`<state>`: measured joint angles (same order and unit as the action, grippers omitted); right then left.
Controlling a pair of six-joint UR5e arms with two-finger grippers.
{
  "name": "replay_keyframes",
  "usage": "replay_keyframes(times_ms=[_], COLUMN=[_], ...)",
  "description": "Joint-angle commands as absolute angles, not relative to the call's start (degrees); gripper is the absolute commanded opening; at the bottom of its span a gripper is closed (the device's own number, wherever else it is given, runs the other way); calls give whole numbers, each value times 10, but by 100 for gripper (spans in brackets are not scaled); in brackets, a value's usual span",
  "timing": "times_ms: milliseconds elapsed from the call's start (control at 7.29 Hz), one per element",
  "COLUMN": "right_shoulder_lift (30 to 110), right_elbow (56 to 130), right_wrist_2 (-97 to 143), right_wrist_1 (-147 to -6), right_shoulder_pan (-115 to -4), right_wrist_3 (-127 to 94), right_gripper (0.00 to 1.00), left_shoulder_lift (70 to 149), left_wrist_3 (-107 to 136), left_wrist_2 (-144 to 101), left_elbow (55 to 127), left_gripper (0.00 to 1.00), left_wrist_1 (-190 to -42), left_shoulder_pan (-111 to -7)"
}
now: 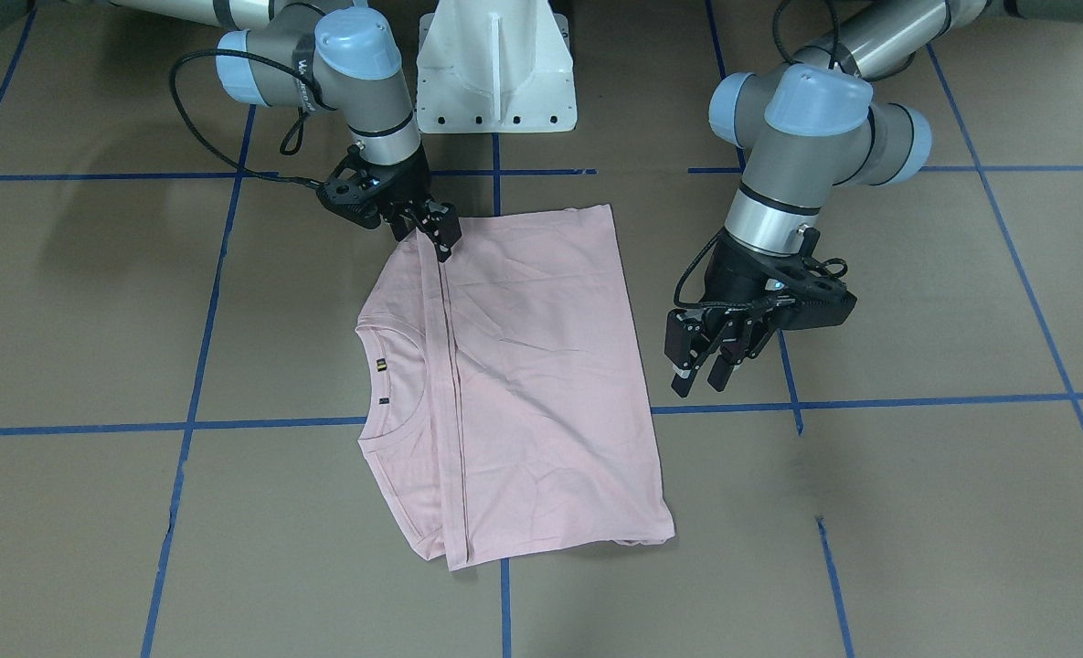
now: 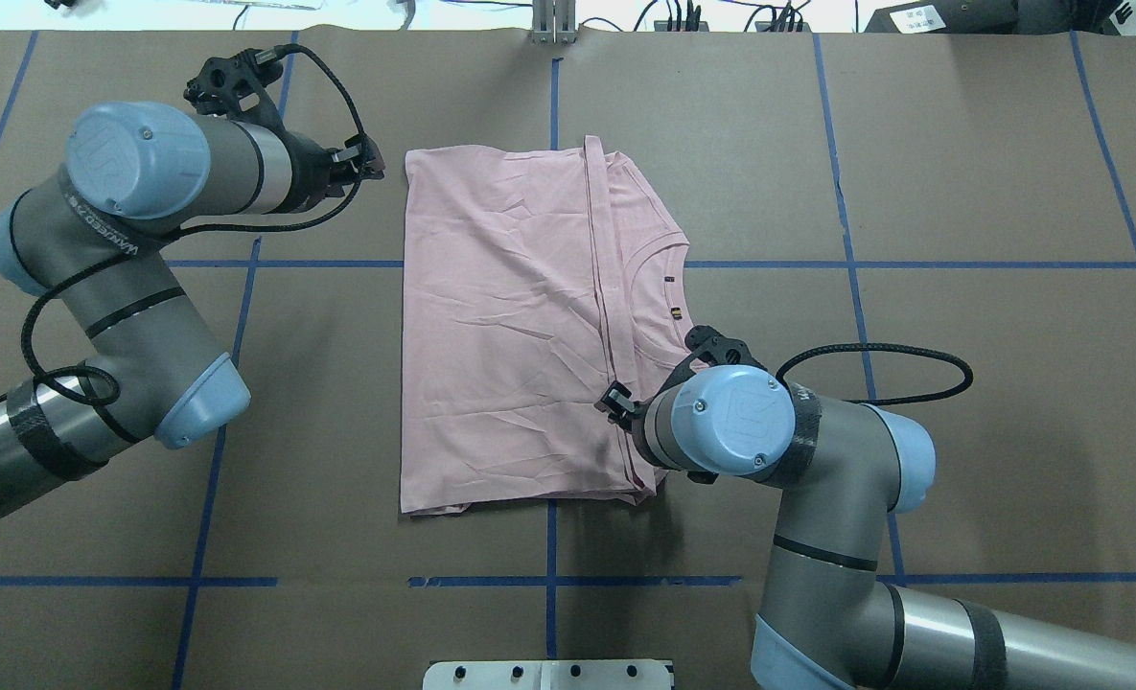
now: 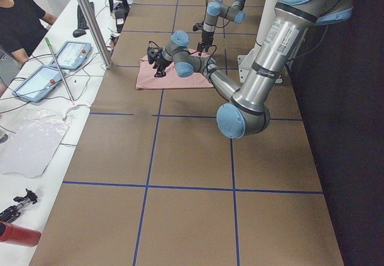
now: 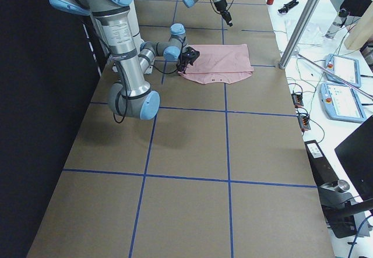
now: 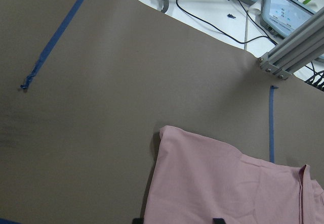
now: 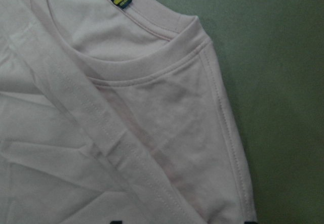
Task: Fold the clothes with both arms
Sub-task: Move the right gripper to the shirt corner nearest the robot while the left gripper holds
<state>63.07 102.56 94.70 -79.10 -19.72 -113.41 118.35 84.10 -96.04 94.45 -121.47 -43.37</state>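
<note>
Seen from over the robot's shoulders, the nearest thing is the right claw (image 1: 433, 236). It sits low over the shirt (image 2: 500, 326) at about 5 o'clock of the cloth, its two fingers spread wide with the tips down by the near end of the folded strip (image 2: 606, 278), and nothing is clamped between them. The pink shirt lies flat in the middle of the table (image 2: 961, 431), partly folded, with the collar (image 2: 659, 287) toward 3 o'clock. Farther off, the left claw (image 1: 698, 379) hangs just off the shirt's 10 o'clock corner, fingers apart and empty, clear of the cloth. The likeliest trouble is an uneven grip. If the right claw closes on the top layer alone, the strip could peel open on the lift; if it presses too hard into the table, the fingers may skid and bunch the cloth. With the left claw off the shirt, a pull from one side alone would probably skew the shirt and wrinkle the fold.
</note>
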Motion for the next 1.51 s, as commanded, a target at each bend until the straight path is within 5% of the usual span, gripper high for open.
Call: replay_keyframes(times_ms=[0, 411, 549, 686, 823, 960, 1371], right_shoulder_lift=[635, 636, 635, 635, 635, 634, 634], right_elbow=[1024, 1024, 1020, 1020, 1020, 1020, 1028], right_wrist_2=[947, 940, 939, 939, 939, 938, 934], right_wrist_1=[-795, -808, -808, -808, -808, -808, -808], right_shoulder_pan=[-185, -179, -178, -178, -179, -179, -180], right_wrist_3=[-1136, -1137, -1137, -1137, -1137, -1137, -1137], right_gripper=[80, 79, 71, 53, 12, 0, 0], left_shoulder_lift=[1184, 1187, 1187, 1187, 1187, 1187, 1187], left_wrist_3=[855, 861, 861, 861, 861, 861, 865], left_wrist_2=[-960, -960, -960, -960, -960, -960, -961], left_elbow=[942, 941, 941, 942, 942, 942, 944], left_gripper=[59, 61, 61, 61, 61, 61, 62], left_wrist_1=[-1215, -1216, -1215, -1216, -1216, -1215, -1214], left_shoulder_pan=[-432, -432, -432, -432, -432, -432, -432])
